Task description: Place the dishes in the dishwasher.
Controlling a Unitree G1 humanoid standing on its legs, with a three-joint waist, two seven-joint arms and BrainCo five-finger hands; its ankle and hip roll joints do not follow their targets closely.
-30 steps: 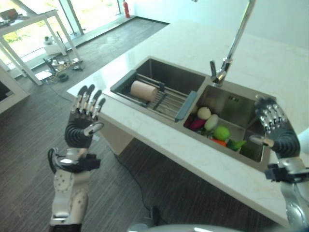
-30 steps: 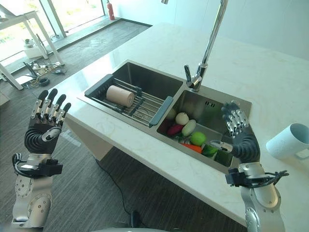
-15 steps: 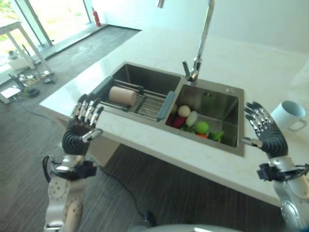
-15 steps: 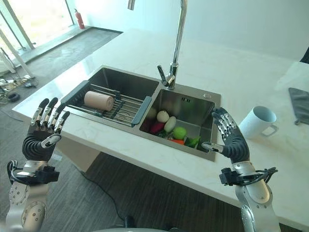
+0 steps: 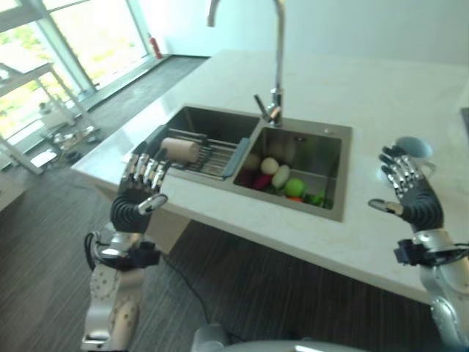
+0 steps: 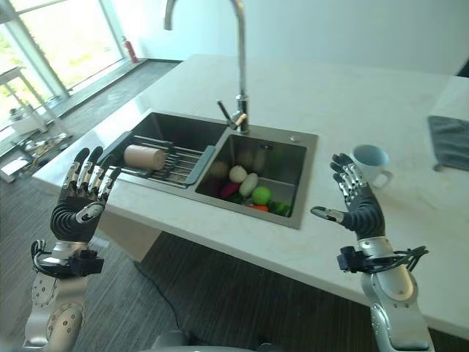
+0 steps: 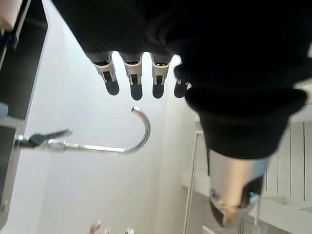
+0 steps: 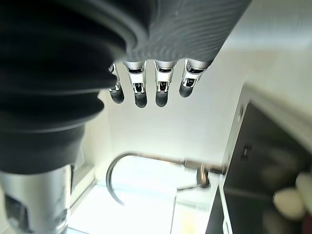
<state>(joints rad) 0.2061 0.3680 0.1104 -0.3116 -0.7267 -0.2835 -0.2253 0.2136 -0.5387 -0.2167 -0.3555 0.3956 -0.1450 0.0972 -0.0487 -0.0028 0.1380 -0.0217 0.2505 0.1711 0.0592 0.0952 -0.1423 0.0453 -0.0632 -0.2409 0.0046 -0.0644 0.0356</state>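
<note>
A white mug [image 6: 368,160] stands on the pale counter [image 6: 308,95] to the right of the sink, just beyond my right hand [image 6: 357,203]. A beige cylindrical cup [image 6: 144,156] lies on its side on the rack [image 6: 179,160] across the left basin. My left hand [image 6: 80,206] is raised in front of the counter's near left corner. Both hands are open with straight fingers [image 7: 132,83] and hold nothing. The right hand's fingers [image 8: 146,89] point towards the tap.
The right basin [image 6: 286,158] holds several vegetables and fruits [image 6: 249,187]. A tall curved tap [image 6: 238,70] rises behind the sink. A grey cloth [image 6: 448,132] lies at the counter's far right. Dark wood floor [image 6: 212,293] lies before the counter, with white tables [image 5: 33,88] by the windows.
The whole picture has shifted, so the camera has moved; the mug and cloth have come further into view. Both hands stay raised and open.
</note>
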